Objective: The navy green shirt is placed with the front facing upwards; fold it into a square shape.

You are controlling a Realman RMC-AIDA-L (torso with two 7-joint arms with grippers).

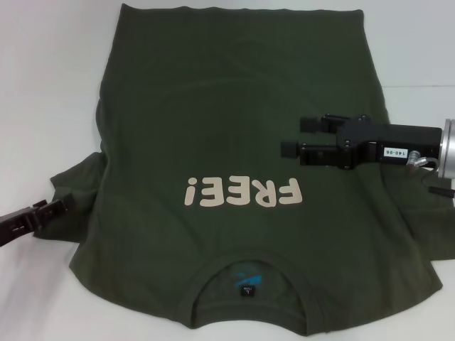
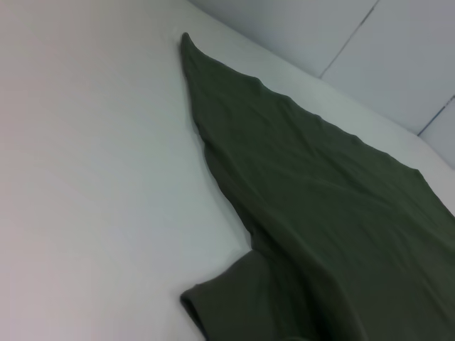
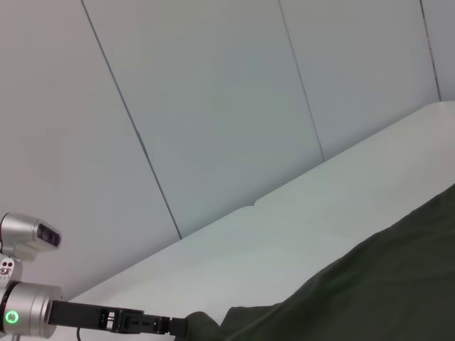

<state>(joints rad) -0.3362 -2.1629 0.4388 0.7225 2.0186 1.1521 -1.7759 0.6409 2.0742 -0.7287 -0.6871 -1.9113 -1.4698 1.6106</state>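
Navy green shirt [image 1: 234,142] lies flat on table [image 1: 43,85], collar nearest robot, w/ left gripper [image 1: 48,208] at left sleeve, jaws unclear, & right gripper [image 1: 295,136] open above shirt's right side, so first side-fold prob. pending; next needs firm sleeve pinch.
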